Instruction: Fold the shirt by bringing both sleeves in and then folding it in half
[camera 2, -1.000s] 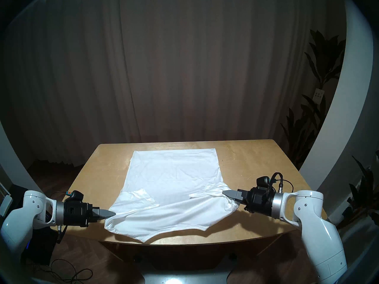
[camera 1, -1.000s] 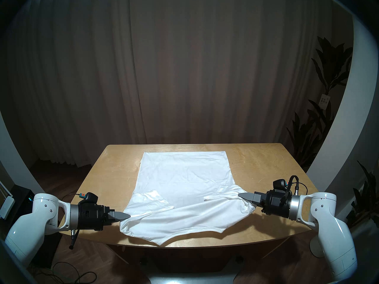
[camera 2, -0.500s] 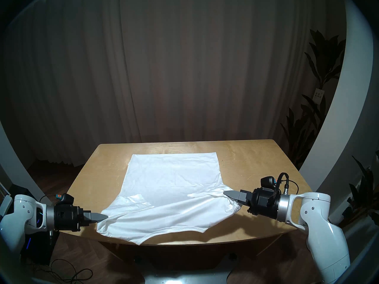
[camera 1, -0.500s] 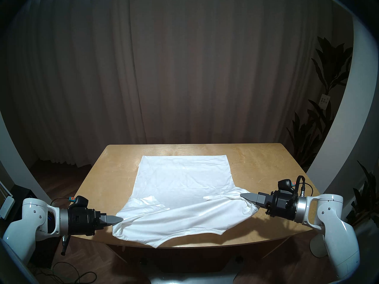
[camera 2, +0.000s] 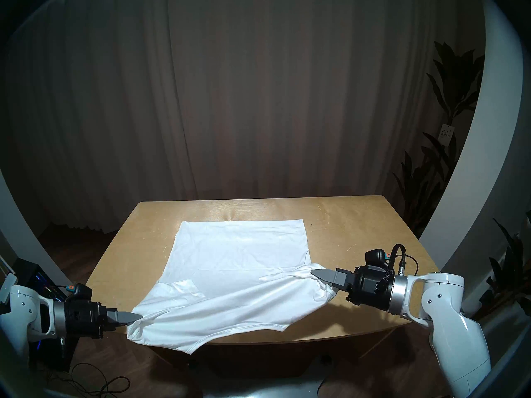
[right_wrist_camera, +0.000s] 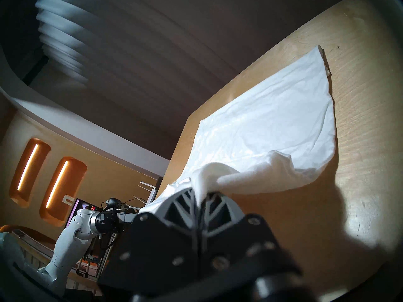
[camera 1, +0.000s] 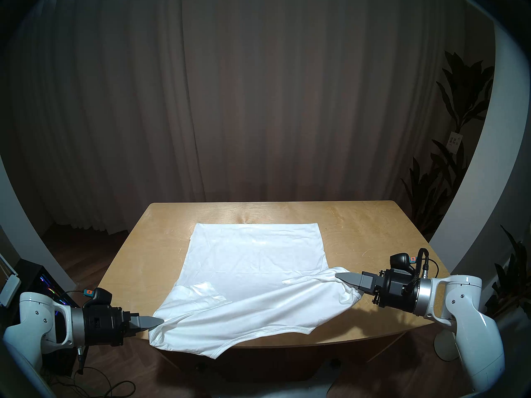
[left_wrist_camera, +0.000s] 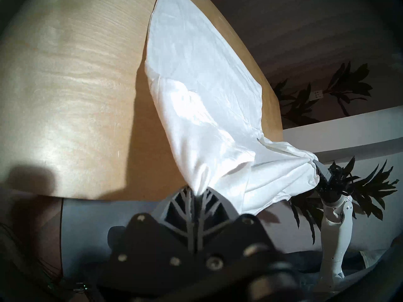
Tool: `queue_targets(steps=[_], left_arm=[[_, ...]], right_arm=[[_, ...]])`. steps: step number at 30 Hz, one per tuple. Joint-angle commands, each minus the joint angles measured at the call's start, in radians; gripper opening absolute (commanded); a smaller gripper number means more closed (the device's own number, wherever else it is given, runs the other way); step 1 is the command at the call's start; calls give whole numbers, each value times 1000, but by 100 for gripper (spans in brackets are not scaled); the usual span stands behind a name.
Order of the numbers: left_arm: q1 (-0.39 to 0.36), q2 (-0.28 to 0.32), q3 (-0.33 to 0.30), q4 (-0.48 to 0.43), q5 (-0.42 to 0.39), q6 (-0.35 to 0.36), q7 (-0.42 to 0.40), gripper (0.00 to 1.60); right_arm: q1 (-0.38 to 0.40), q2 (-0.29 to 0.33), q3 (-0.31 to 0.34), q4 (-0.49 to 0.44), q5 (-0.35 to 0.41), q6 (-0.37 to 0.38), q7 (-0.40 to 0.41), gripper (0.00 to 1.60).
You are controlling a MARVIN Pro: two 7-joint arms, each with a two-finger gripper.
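The white shirt [camera 1: 253, 253] lies on the wooden table [camera 1: 373, 230] with its hem at the far side and no lettering showing. My left gripper [camera 1: 161, 321] is shut on the shirt's near-left corner, held just past the table's front-left edge. My right gripper [camera 1: 339, 275] is shut on bunched cloth at the near-right corner. The cloth stretches taut between them. The collar edge [camera 1: 218, 355] hangs over the table's front. Both sleeves lie folded onto the body, the left sleeve [camera 1: 208, 291] and the right sleeve [camera 1: 296, 280]. The wrist views show cloth pinched in the left gripper [left_wrist_camera: 198, 192] and the right gripper [right_wrist_camera: 199, 197].
Bare table shows left, right and beyond the shirt. A brown curtain [camera 1: 258, 101] hangs behind. Tall dark plants [camera 1: 448, 187] stand at the right. A dark cabinet [camera 1: 37, 279] and cables [camera 1: 109, 386] are on the floor at the left.
My left gripper has moved left and toward me, dragging the near-left corner past the table edge. The whole shirt slid toward me. My right gripper shifted slightly right.
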Motion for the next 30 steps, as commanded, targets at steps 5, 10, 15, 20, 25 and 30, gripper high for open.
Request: queue_targets(steps=[5, 10, 15, 20, 25, 30], left_arm=[[2, 29, -44, -4, -27, -2, 18, 0], [-71, 74, 4, 34, -53, -2, 83, 0], [-136, 123, 44, 62, -108, -59, 126, 0], [-200, 198, 64, 52, -134, -81, 156, 0], [-249, 245, 80, 58, -150, -100, 180, 0], [-310, 307, 118, 84, -173, -156, 214, 0]], right_arm=[[52, -52, -10, -16, -14, -81, -22, 0], [78, -77, -40, -9, -18, -99, -74, 0], [95, -100, -73, -4, -43, -134, -121, 0], [124, -117, -91, 20, -48, -146, -151, 0], [142, -127, -97, 35, -62, -162, -179, 0], [168, -150, -103, 53, -77, -191, -213, 0]])
